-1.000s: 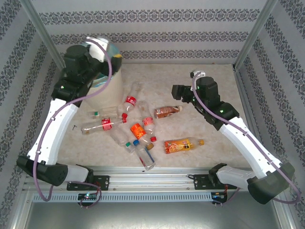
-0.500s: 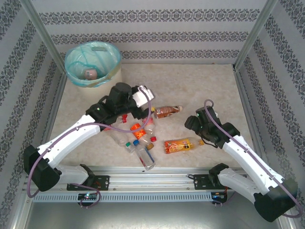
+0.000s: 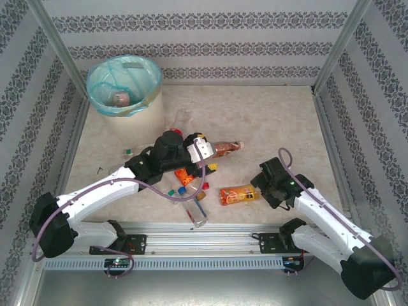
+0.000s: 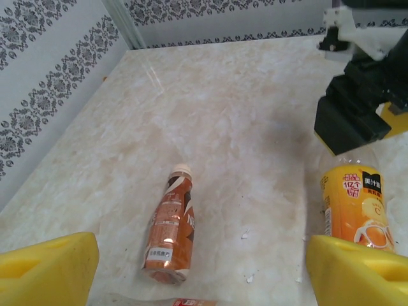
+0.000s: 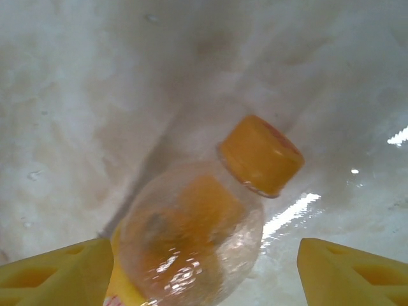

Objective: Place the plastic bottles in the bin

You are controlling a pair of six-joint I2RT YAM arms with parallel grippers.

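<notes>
Hidden parts: the left arm lies across the middle of the plastic bottles, so those under it are cut off. Only an orange-red label and green, blue and red caps peek out at its edge.
Hard to make out: a clear bottle near the bin is faint against the marble table. I can't identify the small green-capped thing by the arm.
Bottle count: one bottle in the bin. On the table I can pick apart five, and there may be more under the arm.
Bin: one, round and cream-white with a blue-green bag, at the far left corner, well apart from both grippers.
Brown bottle: lies on its side with a pale cap and a brown label. It is on bare table ahead of the left gripper.
Orange juice bottle: lies on its side with an orange cap and a clear shoulder. Its base runs off the bottom of the right wrist view.
Clear bottle by the near edge: lies with its cap end beside the other bottles, its label hard to see.
Left gripper: yellow fingers spread wide, nothing between them.
Right gripper: fingers wide, one on each side of the orange juice bottle. I can't tell whether either pad touches it.
</notes>
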